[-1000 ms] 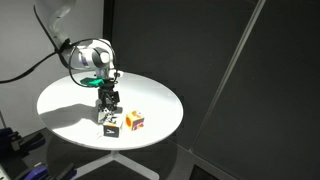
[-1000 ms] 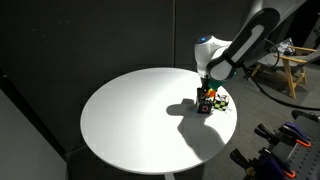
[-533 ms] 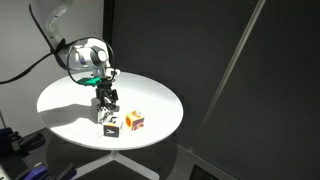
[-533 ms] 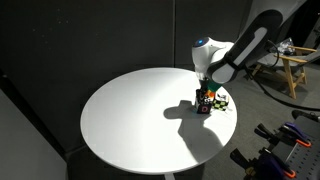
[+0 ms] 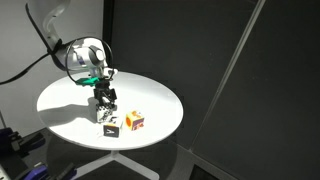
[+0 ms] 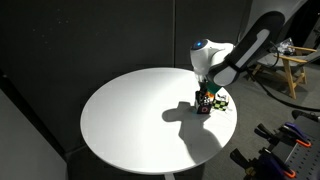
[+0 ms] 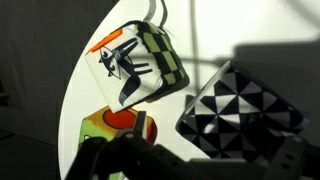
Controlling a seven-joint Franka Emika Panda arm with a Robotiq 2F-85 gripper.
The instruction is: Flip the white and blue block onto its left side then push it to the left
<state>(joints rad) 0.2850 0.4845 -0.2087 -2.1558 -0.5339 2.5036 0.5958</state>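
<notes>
The white and blue block fills the right of the wrist view, its white face with the dark checker pattern turned toward the camera. My gripper hangs low over it on the round white table, and its dark fingers stand apart along the bottom edge of the wrist view, with the block just above them. In the second exterior view the gripper partly hides the block. The fingers look open and are not clamped on anything.
A black cube with a white mark lies just in front of the gripper. An orange, yellow and red cube sits beside it. The table edge is near the cubes. Dark curtains surround the table.
The arm has shifted very slightly. The cubes stay where they were.
</notes>
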